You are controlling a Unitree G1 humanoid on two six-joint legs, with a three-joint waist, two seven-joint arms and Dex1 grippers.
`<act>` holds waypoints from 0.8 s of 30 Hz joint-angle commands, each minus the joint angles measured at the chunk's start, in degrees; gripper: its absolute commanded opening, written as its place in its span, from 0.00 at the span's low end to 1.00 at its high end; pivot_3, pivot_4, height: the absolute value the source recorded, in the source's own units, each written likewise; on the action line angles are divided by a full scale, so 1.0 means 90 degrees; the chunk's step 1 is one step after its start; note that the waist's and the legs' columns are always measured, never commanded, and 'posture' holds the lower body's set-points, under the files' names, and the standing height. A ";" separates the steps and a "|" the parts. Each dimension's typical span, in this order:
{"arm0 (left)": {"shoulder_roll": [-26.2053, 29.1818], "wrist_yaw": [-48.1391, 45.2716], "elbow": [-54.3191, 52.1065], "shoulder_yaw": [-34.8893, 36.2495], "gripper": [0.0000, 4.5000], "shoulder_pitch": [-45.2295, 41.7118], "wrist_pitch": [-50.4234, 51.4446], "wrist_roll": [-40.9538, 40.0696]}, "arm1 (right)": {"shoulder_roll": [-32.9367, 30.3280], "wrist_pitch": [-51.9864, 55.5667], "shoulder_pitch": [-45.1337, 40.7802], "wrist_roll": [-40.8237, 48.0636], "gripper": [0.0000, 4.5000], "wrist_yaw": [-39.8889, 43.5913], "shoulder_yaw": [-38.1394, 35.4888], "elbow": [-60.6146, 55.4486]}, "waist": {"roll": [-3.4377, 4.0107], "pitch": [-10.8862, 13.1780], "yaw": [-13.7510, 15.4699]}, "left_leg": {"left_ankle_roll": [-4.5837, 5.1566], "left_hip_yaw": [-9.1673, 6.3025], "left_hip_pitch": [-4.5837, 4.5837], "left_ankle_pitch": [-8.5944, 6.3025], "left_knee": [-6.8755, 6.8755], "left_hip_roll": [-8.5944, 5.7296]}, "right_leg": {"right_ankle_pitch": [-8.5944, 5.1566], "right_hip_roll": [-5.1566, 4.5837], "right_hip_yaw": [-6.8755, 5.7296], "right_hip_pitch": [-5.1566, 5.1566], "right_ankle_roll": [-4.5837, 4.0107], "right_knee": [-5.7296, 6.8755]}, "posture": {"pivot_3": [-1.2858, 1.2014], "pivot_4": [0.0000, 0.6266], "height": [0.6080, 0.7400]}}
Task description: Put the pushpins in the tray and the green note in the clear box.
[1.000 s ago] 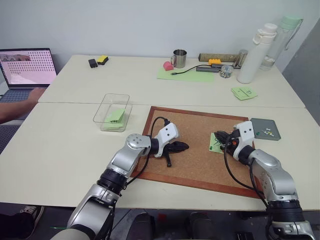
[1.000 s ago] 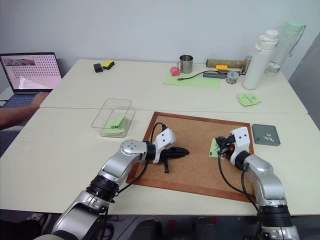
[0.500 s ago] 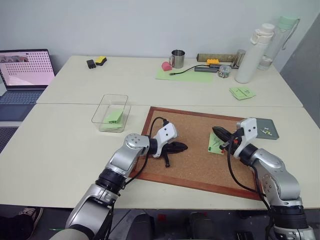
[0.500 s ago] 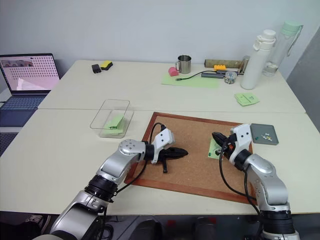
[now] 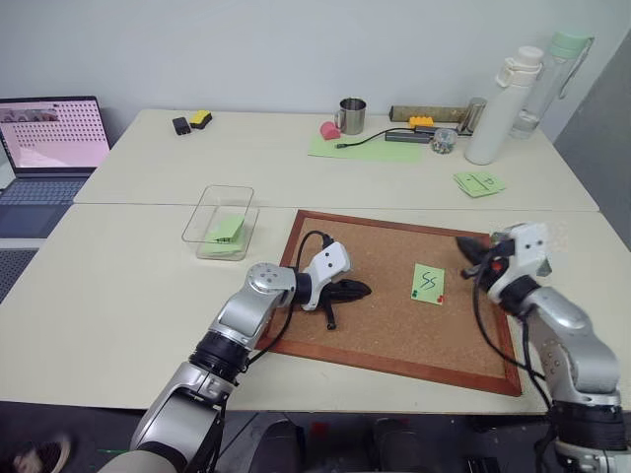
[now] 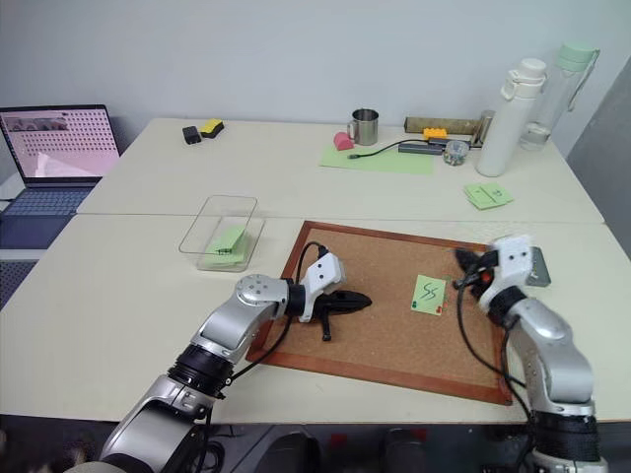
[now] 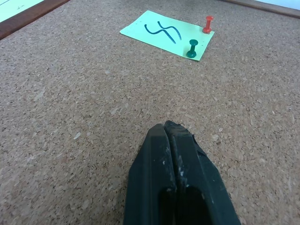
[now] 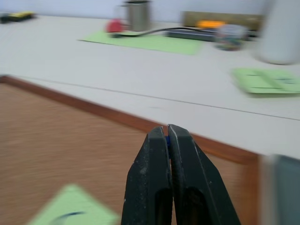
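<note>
1. Tools: right tool clenched, a speck of blue between its tips, at right of frame above the corkboard edge; left tool clenched at centre.
2. Note lies right of centre, red pin and green pin in it.
3. Box sits upper left.

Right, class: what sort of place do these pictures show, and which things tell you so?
Probably an office or lab workspace: pale tables pushed together, an open laptop, a cork board with a pinned green note, plus bottles and a mug.

Left end effector and right end effector both have fingers pressed together.
</note>
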 commanded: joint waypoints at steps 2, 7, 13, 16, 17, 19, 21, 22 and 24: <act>0.0103 0.0054 -0.0010 -0.0111 0.00 0.0206 0.0191 0.0161 | -0.0440 -0.0065 -0.0464 -0.0031 0.00 -0.0017 -0.0505 0.1111 | 0.0001 0.0000 0.0000 | 0.0000 -0.0001 0.0001 0.0000 -0.0002 0.0000 | 0.0000 0.0001 0.0001 0.0000 0.0000 -0.0001 | 0.52 0.24 1.00; 0.0257 0.0100 -0.0493 -0.0049 0.00 0.0539 0.0453 0.0073 | -0.0747 -0.0333 -0.1264 -0.0070 0.00 0.0296 -0.0509 0.2842 | 0.0005 -0.0001 -0.0026 | 0.0001 0.0019 0.0020 0.0000 -0.0008 0.0000 | 0.0001 0.0001 0.0019 0.0005 -0.0001 0.0001 | 0.52 0.24 1.00; 0.0419 0.0227 -0.0899 0.0045 0.00 0.0822 0.0691 0.0047 | -0.0833 -0.0756 -0.1641 -0.0151 0.29 0.0418 -0.0490 0.3754 | 0.0007 -0.0002 -0.0029 | 0.0000 0.0013 0.0021 0.0000 -0.0019 0.0008 | -0.0001 0.0005 0.0019 0.0006 -0.0003 -0.0007 | 0.52 0.24 1.00; 0.0452 0.0263 -0.1027 0.0054 0.00 0.0904 0.0764 0.0031 | -0.0845 -0.0802 -0.1632 -0.0081 0.39 0.0526 -0.0529 0.3692 | 0.0007 -0.0002 -0.0041 | 0.0001 0.0019 0.0023 0.0000 -0.0017 0.0011 | -0.0001 0.0001 0.0025 0.0006 -0.0003 -0.0006 | 0.52 0.24 1.00; 0.0457 0.0274 -0.1050 0.0051 0.00 0.0919 0.0778 0.0029 | -0.0849 -0.0811 -0.1602 -0.0060 0.39 0.0559 -0.0548 0.3620 | 0.0007 -0.0002 -0.0042 | 0.0001 0.0020 0.0024 0.0000 -0.0017 0.0010 | -0.0001 0.0001 0.0025 0.0006 -0.0003 -0.0005 | 0.52 0.24 1.00; 0.0456 0.0295 -0.1079 0.0049 0.00 0.0932 0.0806 0.0023 | -0.0860 -0.0779 -0.1476 0.0027 0.39 0.0647 -0.0596 0.3308 | 0.0007 -0.0002 -0.0042 | 0.0001 0.0020 0.0031 0.0000 -0.0017 0.0010 | -0.0001 0.0001 0.0025 0.0013 -0.0003 -0.0005 | 0.52 0.24 1.00; 0.0446 0.0309 -0.1076 0.0054 0.00 0.0920 0.0826 0.0018 | -0.0886 -0.0660 -0.1205 0.0165 0.39 0.0841 -0.0595 0.2713 | 0.0008 -0.0002 -0.0039 | 0.0001 0.0018 0.0037 0.0000 -0.0018 0.0010 | -0.0001 0.0002 0.0023 0.0022 -0.0003 -0.0007 | 0.52 0.24 1.00; 0.0444 0.0306 -0.1066 0.0058 0.00 0.0907 0.0833 0.0015 | -0.0913 -0.0484 -0.0853 0.0342 0.39 0.1098 -0.0517 0.2062 | 0.0008 -0.0002 -0.0035 | 0.0001 0.0015 0.0037 0.0000 -0.0019 0.0011 | -0.0001 0.0002 0.0021 0.0023 -0.0002 -0.0008 | 0.52 0.24 1.00; 0.0445 0.0300 -0.1045 0.0060 0.00 0.0887 0.0835 0.0012 | -0.0956 -0.0201 -0.0320 0.0565 0.39 0.1400 -0.0391 0.1141 | 0.0008 -0.0001 -0.0019 | 0.0001 0.0007 0.0036 -0.0001 -0.0022 0.0012 | -0.0002 0.0002 0.0019 0.0027 -0.0002 -0.0014 | 0.52 0.24 1.00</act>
